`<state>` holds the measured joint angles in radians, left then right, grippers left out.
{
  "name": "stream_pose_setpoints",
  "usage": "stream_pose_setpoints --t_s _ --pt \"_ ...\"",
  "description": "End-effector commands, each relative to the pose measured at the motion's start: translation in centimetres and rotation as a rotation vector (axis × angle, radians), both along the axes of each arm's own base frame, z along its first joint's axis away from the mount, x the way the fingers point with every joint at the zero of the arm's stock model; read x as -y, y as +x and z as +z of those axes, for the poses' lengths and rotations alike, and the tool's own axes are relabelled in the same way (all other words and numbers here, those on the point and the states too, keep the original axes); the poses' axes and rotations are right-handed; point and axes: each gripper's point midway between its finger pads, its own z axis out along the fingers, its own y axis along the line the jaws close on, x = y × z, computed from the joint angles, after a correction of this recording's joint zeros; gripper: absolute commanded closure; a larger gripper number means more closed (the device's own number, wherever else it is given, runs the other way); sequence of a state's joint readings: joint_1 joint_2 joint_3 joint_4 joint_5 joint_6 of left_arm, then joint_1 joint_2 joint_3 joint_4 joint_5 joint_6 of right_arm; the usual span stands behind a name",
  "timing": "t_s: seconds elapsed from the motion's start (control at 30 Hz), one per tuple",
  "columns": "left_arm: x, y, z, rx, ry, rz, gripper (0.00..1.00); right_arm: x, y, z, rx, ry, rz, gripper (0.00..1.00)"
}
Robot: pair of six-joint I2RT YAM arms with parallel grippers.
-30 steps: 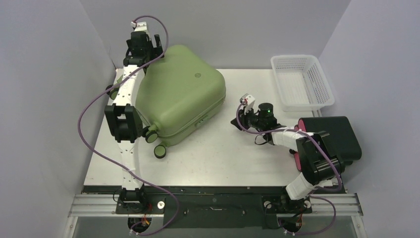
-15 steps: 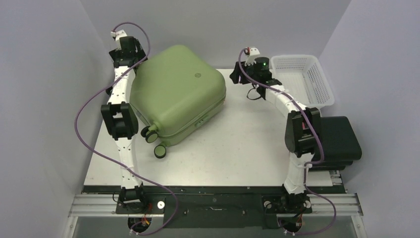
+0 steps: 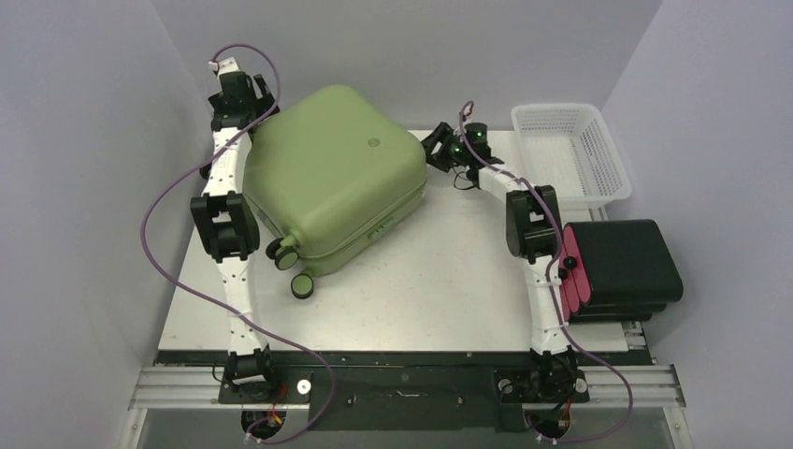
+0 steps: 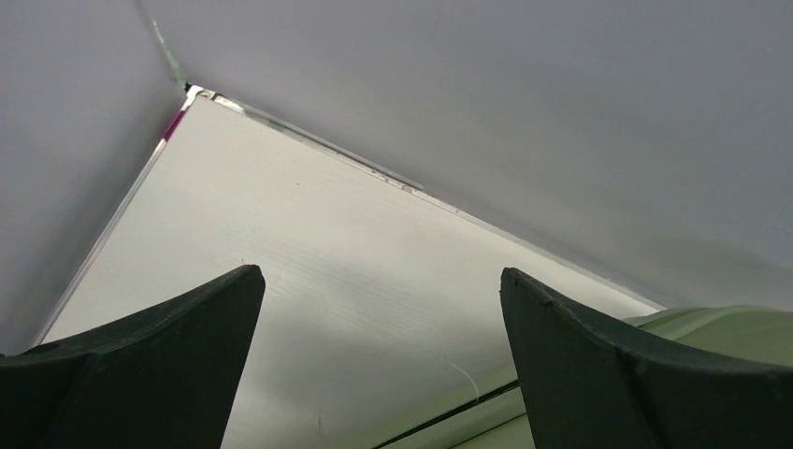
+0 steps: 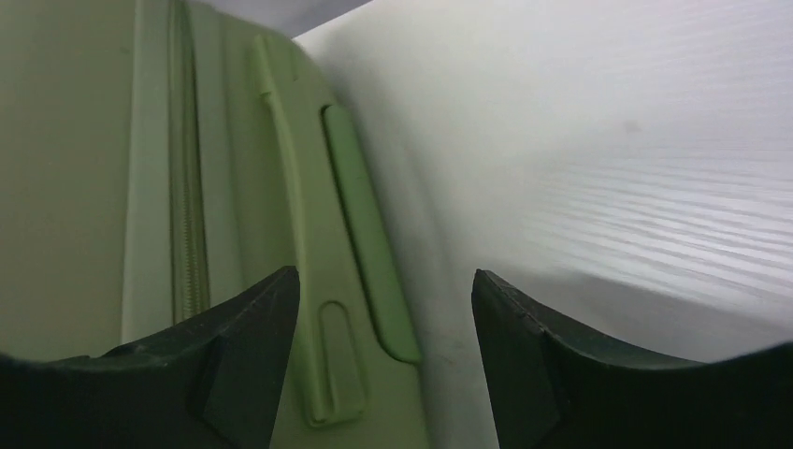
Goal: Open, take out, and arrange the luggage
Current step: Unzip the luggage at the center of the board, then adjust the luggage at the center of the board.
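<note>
Lying shut on the table (image 3: 449, 271), far left, the olive hard-shell luggage (image 3: 332, 178) is showing its smooth lid. Left wrist: the left gripper (image 4: 379, 281) is gaping empty beside its corner. Right wrist: the right gripper (image 5: 385, 281), jaws parted and empty, is facing the side carry handle; it should be seeking that handle, in view between its fingers.

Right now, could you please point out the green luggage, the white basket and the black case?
luggage (image 3: 332, 173): top view, middle of green shell.
white basket (image 3: 606, 159): top view, its right wall.
black case (image 3: 625, 262): top view, its black top.
</note>
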<state>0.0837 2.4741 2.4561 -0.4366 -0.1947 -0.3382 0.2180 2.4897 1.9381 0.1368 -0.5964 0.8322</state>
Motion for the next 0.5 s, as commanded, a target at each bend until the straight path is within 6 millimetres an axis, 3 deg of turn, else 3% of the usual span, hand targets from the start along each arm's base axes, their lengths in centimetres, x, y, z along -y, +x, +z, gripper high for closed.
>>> stream_pose_setpoints --t_s 0.0,0.1,0.2,0.27,0.43,0.47 --pt "5.9 -1.1 -5.7 -0.166 -0.031 -0.276 0.04 -6.3 -0.8 9.4 0.138 0.258 0.136 0.36" --pt "7.3 -1.5 -6.6 -0.193 -0.036 -0.353 0.04 -7.9 -1.7 10.5 0.145 0.328 0.183 0.38" --pt "9.1 -2.2 -7.5 -0.233 -0.013 -0.428 0.04 -9.7 -3.9 11.5 0.168 0.368 0.270 0.44" --pt "9.7 -2.7 -8.0 -0.254 0.006 -0.464 0.04 -10.7 -6.3 11.0 0.161 0.352 0.342 0.47" --pt "13.9 -4.3 -8.3 -0.289 0.026 -0.599 0.03 -11.6 -12.5 8.1 0.121 0.271 0.445 0.50" --pt "14.2 -4.8 -8.7 -0.304 0.030 -0.618 0.03 -11.5 -13.4 9.0 0.136 0.260 0.456 0.50"
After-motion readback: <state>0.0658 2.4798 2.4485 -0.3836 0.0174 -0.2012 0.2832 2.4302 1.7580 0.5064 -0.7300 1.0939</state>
